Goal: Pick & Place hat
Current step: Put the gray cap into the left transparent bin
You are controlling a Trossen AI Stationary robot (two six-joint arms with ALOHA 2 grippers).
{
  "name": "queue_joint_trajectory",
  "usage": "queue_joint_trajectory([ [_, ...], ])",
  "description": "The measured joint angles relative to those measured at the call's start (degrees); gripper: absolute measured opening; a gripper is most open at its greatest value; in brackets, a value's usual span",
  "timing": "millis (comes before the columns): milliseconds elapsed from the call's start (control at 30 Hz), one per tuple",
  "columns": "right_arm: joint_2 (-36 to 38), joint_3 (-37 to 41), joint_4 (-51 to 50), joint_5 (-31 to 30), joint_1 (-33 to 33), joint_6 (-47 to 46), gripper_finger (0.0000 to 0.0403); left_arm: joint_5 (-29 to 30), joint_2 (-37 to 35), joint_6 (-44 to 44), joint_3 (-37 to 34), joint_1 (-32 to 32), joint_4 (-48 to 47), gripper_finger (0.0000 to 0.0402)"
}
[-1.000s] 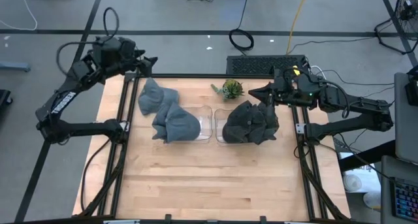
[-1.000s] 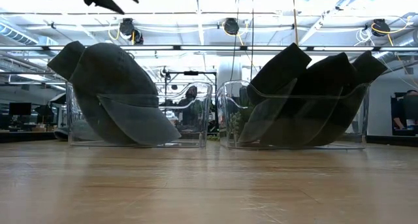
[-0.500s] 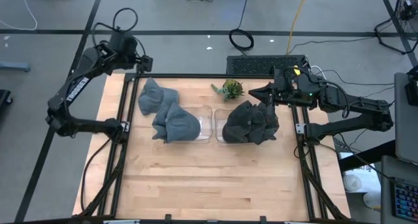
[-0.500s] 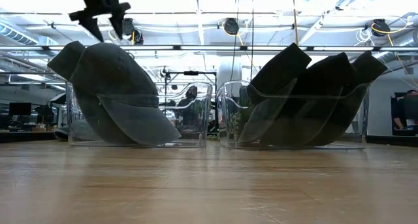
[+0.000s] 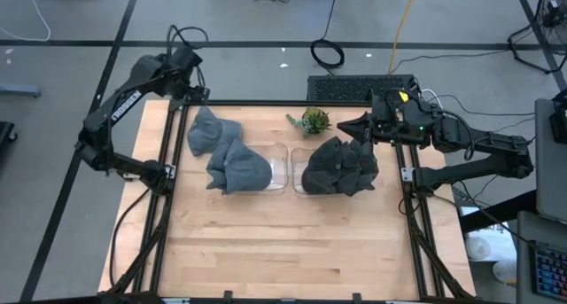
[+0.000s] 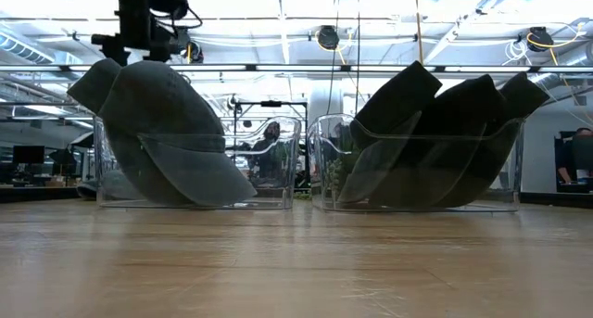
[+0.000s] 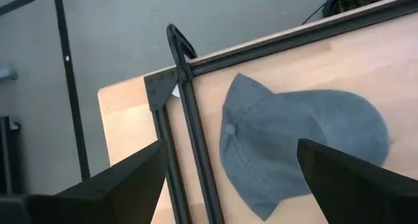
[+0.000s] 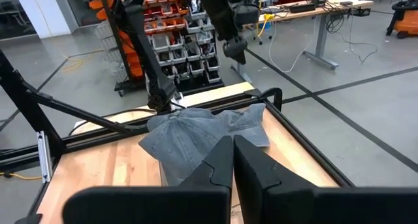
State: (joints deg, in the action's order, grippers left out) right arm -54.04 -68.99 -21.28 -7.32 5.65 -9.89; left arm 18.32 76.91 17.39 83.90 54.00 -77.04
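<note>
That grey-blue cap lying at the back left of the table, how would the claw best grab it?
Probably from straight above, pinching the soft domed crown of the grey-blue fabric cap. It lies flat on the wooden table, crown up, so the crown bunches more easily than the flat brim. The open left claw hovers right over it; the shut right claw waits at the far right.

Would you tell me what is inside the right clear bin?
The right clear bin holds a pile of dark hats, overflowing its rim. Whatever lies beneath them at the bottom is covered.

No legible text or labels.
</note>
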Motion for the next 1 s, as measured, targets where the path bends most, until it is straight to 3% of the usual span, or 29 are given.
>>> queue_joint_trajectory([
  [367, 0.0, 0.0, 0.0, 0.0, 0.0, 0.1, 0.0000, -0.3, 7.6, 1.1, -1.6, 0.9, -2.7, 0.0349],
  [500, 0.0, 0.0, 0.0, 0.1, 0.0, 0.1, 0.0000, -0.8, 8.3, 1.3, -6.1, 1.3, -1.1, 0.0349],
  [633, 0.0, 0.0, 0.0, 0.1, 0.0, 0.1, 0.0000, -6.9, 7.8, 1.8, -12.6, 1.3, 4.4, 0.0349],
  [800, 0.0, 0.0, -0.6, 0.1, 0.0, 0.1, 0.0000, -6.2, 7.4, -1.1, -19.7, 1.3, 9.9, 0.0349],
  [1000, 0.0, 0.0, -1.4, 0.1, 0.0, 0.5, 0.0000, -6.2, 7.4, -2.3, -21.5, 1.4, 13.0, 0.0349],
])
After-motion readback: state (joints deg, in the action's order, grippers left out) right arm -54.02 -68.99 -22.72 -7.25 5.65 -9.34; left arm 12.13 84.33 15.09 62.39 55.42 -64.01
